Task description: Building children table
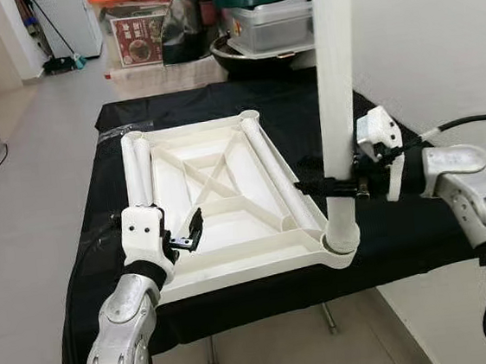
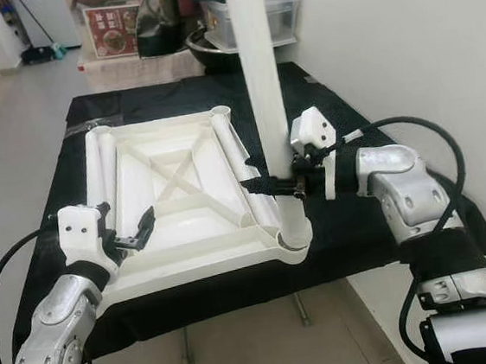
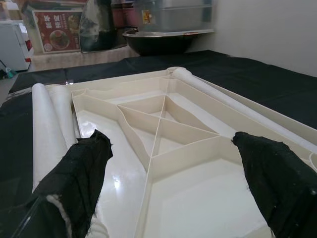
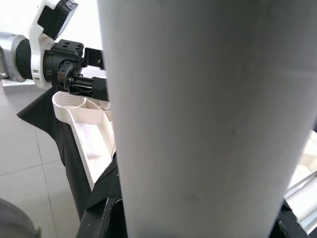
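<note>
Upright in the near right corner socket of the upturned tabletop [image 1: 230,227], a white leg [image 1: 336,94] is clenched by the right gripper [image 1: 341,187], while the left gripper [image 1: 186,235] is held spread near the near left edge; if tilted, the leg could be jammed or toppled.

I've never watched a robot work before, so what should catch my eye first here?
The tall white table leg stands upright in the near right corner socket of the upturned white tabletop, with the right gripper shut around it. The left gripper, fingers open, hovers over the tabletop's near left corner. Three more legs lie on it.
</note>
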Controlling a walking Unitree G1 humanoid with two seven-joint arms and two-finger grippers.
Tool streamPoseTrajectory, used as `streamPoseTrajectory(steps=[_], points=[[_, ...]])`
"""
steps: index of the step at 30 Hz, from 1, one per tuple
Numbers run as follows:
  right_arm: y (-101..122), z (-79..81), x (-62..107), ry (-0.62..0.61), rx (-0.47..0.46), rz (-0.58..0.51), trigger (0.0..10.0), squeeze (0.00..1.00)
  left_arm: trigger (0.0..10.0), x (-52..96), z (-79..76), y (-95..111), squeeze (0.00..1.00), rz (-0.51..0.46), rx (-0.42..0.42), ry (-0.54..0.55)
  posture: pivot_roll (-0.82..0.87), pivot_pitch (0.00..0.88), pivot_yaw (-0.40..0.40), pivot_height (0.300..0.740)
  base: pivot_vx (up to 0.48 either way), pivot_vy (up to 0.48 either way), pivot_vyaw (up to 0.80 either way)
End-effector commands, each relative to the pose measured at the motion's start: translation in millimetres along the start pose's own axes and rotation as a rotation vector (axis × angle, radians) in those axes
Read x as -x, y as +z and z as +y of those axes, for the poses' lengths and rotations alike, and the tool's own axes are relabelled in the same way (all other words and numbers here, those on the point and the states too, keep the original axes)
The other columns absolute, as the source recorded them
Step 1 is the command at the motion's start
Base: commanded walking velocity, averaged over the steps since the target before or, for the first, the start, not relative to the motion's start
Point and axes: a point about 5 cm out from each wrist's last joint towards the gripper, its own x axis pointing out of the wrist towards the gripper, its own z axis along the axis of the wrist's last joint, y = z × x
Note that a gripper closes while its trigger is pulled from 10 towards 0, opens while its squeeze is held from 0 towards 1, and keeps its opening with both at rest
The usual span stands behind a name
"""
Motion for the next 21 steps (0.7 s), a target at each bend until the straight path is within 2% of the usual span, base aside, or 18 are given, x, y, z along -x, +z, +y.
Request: streamPoseTrajectory(steps=[1, 13, 21], points=[[-4, 2.8, -1.3, 0.008, -0.001, 0.011, 10.0, 0.0, 10.0, 0.9, -0.2, -3, 0.0, 0.014, 0.005, -0.004, 0.01, 0.0, -0.034, 0.74, 0.0, 0.0, 0.0], [-5, 14.6, -10.4, 0.016, -0.038, -0.04, 10.0, 0.0, 10.0, 1.0, -1.2, -3, 0.0, 0.017, 0.012, -0.005, 0.01, 0.0, -0.034, 0.74, 0.0, 0.0, 0.0], [-13, 16.1, -14.5, -0.021, -0.09, -0.061, 10.0, 0.0, 10.0, 0.5, -0.9, -4, 0.0, 0.021, 0.015, -0.004, 0.01, 0.0, -0.035, 0.74, 0.0, 0.0, 0.0]])
